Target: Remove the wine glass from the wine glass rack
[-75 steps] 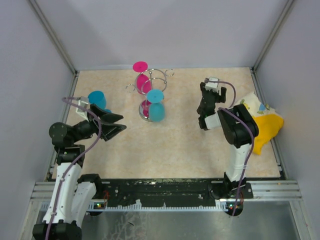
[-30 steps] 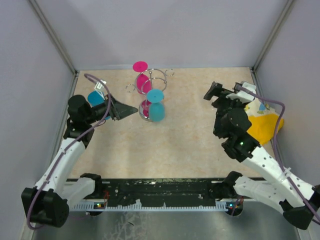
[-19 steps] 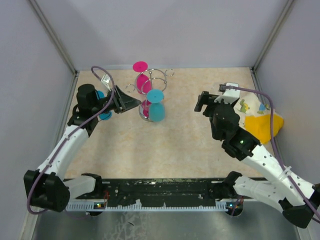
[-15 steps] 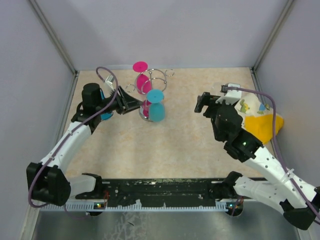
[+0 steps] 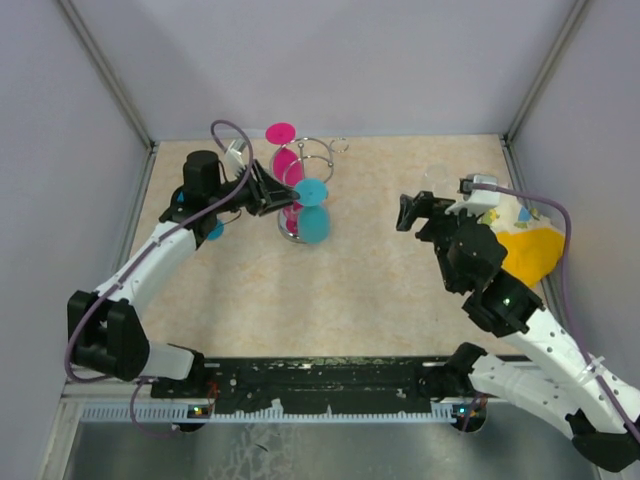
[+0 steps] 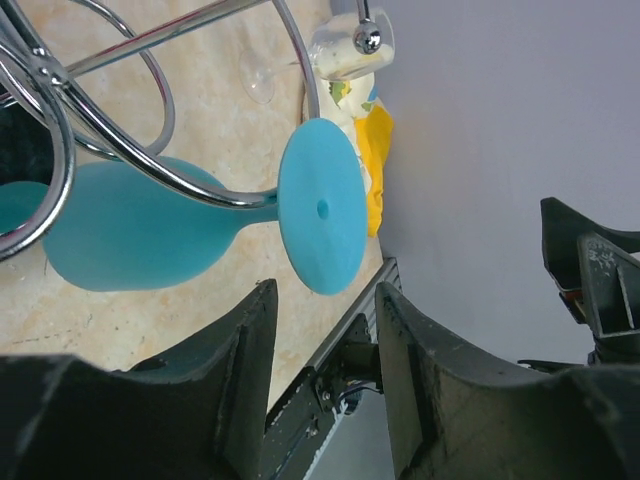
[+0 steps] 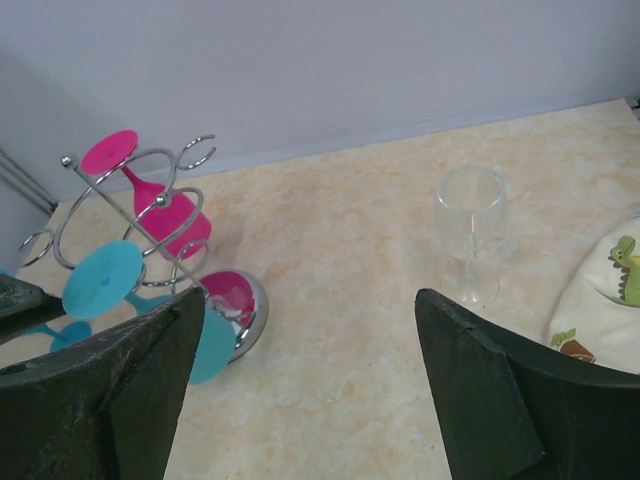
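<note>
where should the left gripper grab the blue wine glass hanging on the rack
Probably the rim of its flat round foot, coming in level from the open left gripper's side. The blue wine glass hangs upside down, its foot resting on the rack's wire loop around the thin stem, so the foot's rim is the free part.

L arm (image 5: 150, 262) & R arm (image 5: 545, 328): white link shells w/ black joint housings. Thin purple cable (image 5: 226, 128) loops along the outside of each. L tool (image 6: 325, 400) & R tool (image 7: 305, 390): matte black, broad wedge-shaped fingers, surface rough & greyish at edges. Bases (image 5: 455, 365) black, approx. 7 & 5 o'clock in top view.
</note>
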{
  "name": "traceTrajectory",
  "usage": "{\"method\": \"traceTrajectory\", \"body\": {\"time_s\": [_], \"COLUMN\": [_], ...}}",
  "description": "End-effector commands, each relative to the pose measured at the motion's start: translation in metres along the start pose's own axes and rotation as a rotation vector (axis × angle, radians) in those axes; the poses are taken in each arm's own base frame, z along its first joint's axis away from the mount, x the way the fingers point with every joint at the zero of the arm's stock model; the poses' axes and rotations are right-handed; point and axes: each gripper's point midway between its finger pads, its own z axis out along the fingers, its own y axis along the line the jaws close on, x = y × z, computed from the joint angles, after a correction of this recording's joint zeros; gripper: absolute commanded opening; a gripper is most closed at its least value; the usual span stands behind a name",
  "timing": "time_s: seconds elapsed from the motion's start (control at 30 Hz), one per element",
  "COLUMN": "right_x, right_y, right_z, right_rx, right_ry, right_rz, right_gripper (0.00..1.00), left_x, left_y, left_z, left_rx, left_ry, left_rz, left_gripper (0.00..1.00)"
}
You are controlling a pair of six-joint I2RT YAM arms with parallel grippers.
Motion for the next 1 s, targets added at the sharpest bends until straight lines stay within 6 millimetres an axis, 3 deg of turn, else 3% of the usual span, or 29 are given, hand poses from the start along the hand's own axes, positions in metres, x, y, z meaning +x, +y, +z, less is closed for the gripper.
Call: {"method": "traceTrajectory", "body": {"time_s": [0.0,0.2,0.6,0.8,0.97], "right_x": [-0.018,-0.024,-0.028,-0.030,-0.030], "right_y": [0.003,0.000,-0.003,-0.005,-0.007], "right_z": [-0.008,-0.013,-0.017,-0.019,-0.020], "right_rx": [-0.035,-0.037,-0.041,-0.038,-0.035], "right_ry": [-0.050,-0.064,-0.082,-0.093,-0.098], "right_rz": [0.039,0.042,0.053,0.057,0.060], "right_gripper": [0.86,0.86,0.87,0.87,0.87], "left_x": [-0.012,-0.014,-0.024,-0.014,-0.012], "left_y": [-0.006,-0.001,-0.014,-0.017,-0.023], "left_z": [0.011,0.020,0.032,0.043,0.041], "left_rx": [0.010,0.000,0.064,0.094,0.116], "left_ry": [-0.020,-0.012,-0.011,0.038,0.041], "left_rz": [0.028,0.024,0.050,0.048,0.058], "left_gripper": [0.49,0.48,0.45,0.25,0.06]}}
